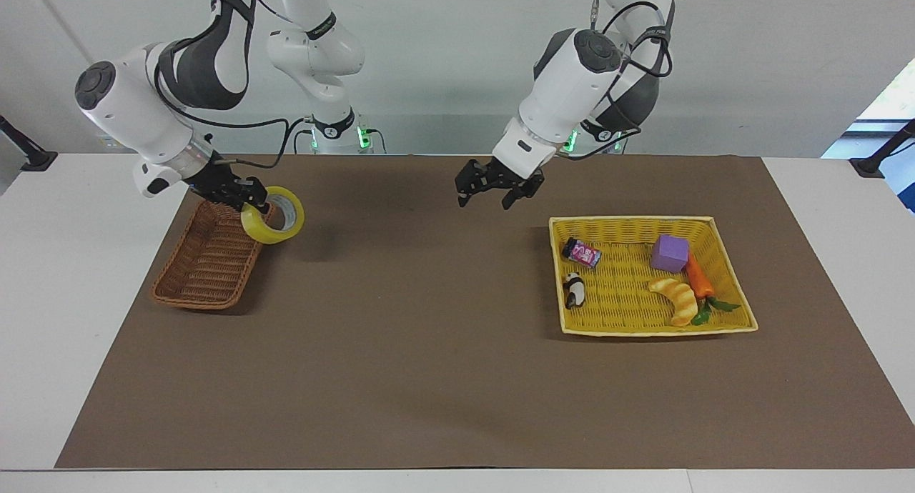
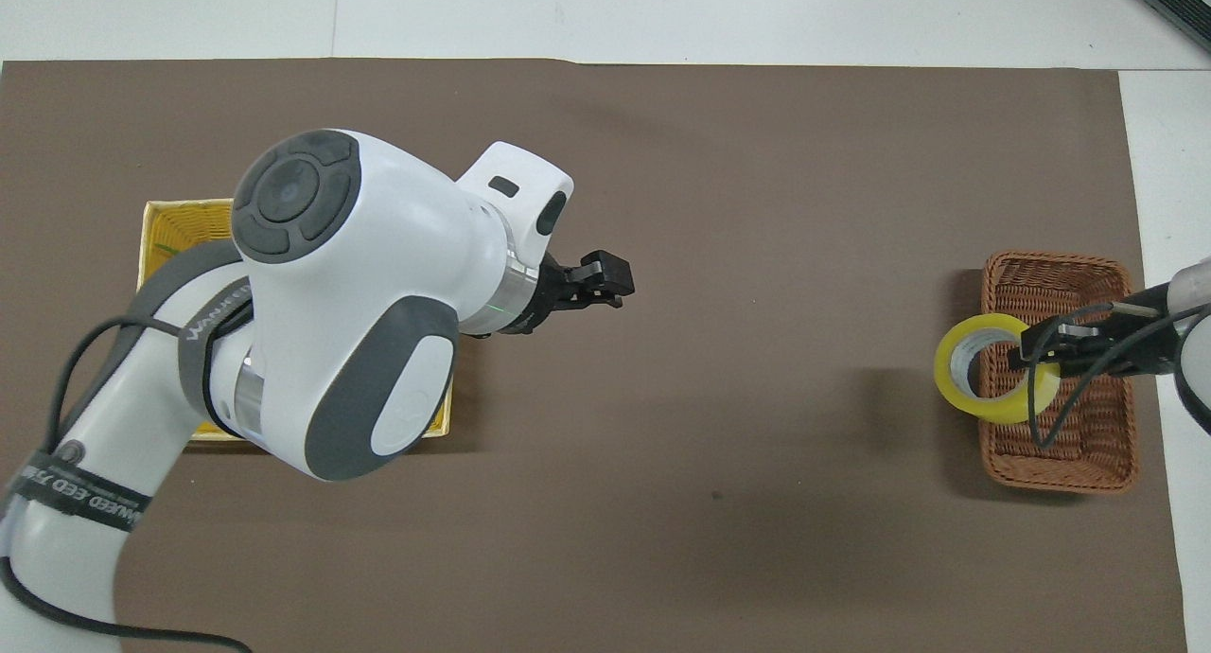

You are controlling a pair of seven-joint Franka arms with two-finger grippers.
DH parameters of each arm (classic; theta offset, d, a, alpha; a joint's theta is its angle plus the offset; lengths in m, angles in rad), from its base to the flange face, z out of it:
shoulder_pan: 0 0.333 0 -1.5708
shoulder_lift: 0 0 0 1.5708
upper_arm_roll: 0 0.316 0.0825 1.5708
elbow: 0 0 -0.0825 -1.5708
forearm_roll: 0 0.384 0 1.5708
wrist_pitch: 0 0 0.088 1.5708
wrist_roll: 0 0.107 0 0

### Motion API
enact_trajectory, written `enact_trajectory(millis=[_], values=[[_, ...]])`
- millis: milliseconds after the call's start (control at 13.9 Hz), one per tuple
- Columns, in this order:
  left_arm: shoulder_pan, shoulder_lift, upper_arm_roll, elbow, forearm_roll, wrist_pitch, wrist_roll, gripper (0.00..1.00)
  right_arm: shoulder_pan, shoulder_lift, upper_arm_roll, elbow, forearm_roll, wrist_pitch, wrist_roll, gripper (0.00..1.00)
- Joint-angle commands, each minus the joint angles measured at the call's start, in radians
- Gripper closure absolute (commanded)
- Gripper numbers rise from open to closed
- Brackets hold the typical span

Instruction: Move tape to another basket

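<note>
The brown wicker basket [image 1: 213, 257] is seen at the right arm's end of the table, sitting on the brown mat [image 1: 429, 350]. Nothing can be made out inside it. Just above its rim, on the side toward the middle of the table, the tape [image 1: 273, 215] is held up in the air by the right gripper [image 1: 251, 201], with the fingers pinched on the roll's wall, one inside the white core and one outside. The roll is carried tilted on edge, so its hole is shown to the camera. In the overhead view the tape [image 2: 995, 368] is seen overlapping the basket's [image 2: 1060, 445] edge, partly over the mat.

Moving along, the left gripper [image 1: 497, 186] is found hanging over bare mat, between the middle of the table and the yellow basket [image 1: 643, 327], with its fingers spread apart and nothing in them.

At the left arm's end, the yellow basket is loaded with a small pink can [image 1: 581, 252], a panda figure [image 1: 573, 290], a purple cube [image 1: 670, 254], a carrot [image 1: 699, 279] and a croissant toy [image 1: 676, 300].
</note>
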Motion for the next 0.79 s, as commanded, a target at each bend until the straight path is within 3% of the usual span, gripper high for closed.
enact_trajectory(millis=[0,359,717], values=[[0.091,-0.029,-0.009,-0.003,0.050,-0.073,0.053,0.00,-0.068,0.043,0.009,0.016,-0.054,0.071,-0.112,1.00],[0.249,-0.061,-0.003,0.003,0.116,-0.142,0.304,0.00,-0.108,0.100,0.007,0.015,-0.108,0.177,-0.200,1.00],[0.328,-0.101,-0.003,0.006,0.235,-0.175,0.422,0.00,-0.137,0.135,0.007,0.002,-0.108,0.231,-0.241,1.00]])
